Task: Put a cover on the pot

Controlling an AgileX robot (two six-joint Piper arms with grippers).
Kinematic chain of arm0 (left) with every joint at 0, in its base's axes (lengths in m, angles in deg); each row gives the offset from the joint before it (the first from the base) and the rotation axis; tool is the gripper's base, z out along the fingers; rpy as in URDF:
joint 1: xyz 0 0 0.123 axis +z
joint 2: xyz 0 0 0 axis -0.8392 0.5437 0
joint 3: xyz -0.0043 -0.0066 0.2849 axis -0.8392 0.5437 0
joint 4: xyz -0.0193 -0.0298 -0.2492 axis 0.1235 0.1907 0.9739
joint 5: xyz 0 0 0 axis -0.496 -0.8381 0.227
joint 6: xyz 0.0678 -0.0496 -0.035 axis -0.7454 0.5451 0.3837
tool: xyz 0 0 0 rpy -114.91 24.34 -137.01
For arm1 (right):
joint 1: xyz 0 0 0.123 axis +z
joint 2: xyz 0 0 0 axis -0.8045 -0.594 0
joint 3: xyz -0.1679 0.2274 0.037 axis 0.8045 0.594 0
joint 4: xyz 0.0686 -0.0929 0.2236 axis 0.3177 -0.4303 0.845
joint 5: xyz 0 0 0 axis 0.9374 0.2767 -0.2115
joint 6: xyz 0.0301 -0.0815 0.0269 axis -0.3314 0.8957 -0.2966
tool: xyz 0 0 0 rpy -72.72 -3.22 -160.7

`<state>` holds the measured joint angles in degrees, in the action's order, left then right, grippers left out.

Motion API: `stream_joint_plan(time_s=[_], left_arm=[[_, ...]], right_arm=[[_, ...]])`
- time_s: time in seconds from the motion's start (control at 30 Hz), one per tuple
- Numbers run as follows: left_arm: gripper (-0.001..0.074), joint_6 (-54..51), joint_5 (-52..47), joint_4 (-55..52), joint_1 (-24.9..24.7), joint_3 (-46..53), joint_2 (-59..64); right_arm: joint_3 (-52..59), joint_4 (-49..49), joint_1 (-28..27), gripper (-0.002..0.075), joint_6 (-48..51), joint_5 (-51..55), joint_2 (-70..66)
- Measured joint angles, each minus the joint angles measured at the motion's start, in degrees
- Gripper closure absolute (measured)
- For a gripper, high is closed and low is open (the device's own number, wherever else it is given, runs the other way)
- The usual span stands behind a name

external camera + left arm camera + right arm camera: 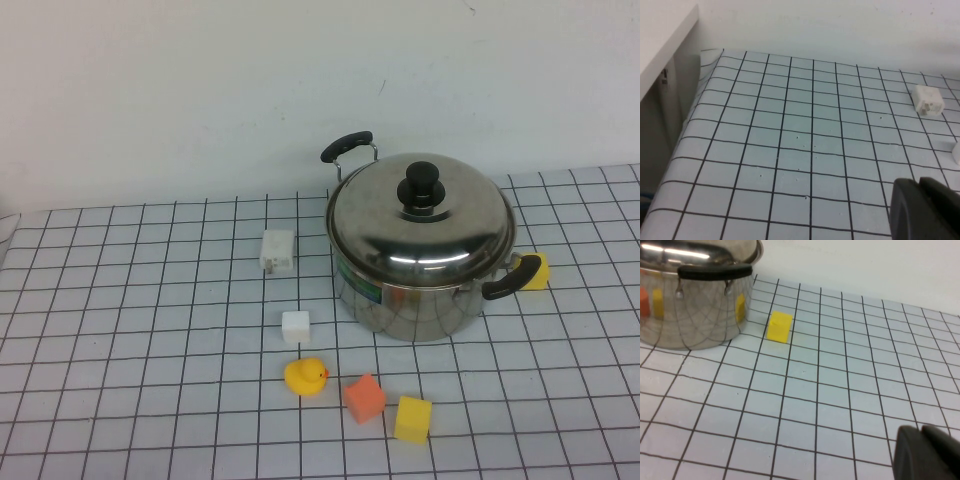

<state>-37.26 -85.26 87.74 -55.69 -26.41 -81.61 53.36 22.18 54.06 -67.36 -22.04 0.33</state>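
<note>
The large shiny steel pot stands at the right middle of the gridded table, with black side handles and a green label band. The domed steel lid with its black knob sits on the pot's rim. The pot's side also shows in the right wrist view. Neither gripper shows in the high view. My left gripper is shut and empty over bare mat at the table's left side. My right gripper is shut and empty over bare mat, well away from the pot.
A white block, a small white cube, a yellow duck, an orange block and a yellow block lie left and in front of the pot. Another yellow block sits by the pot's right handle.
</note>
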Motion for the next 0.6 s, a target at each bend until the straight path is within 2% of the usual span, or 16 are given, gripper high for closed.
stream_joint_plan(time_s=[0.6], left_arm=[[0.0736,-1.5,-0.09,0.3,0.0,0.0,0.0]], right_arm=[[0.0,0.0,0.0,0.0717,0.0,0.0,0.0]])
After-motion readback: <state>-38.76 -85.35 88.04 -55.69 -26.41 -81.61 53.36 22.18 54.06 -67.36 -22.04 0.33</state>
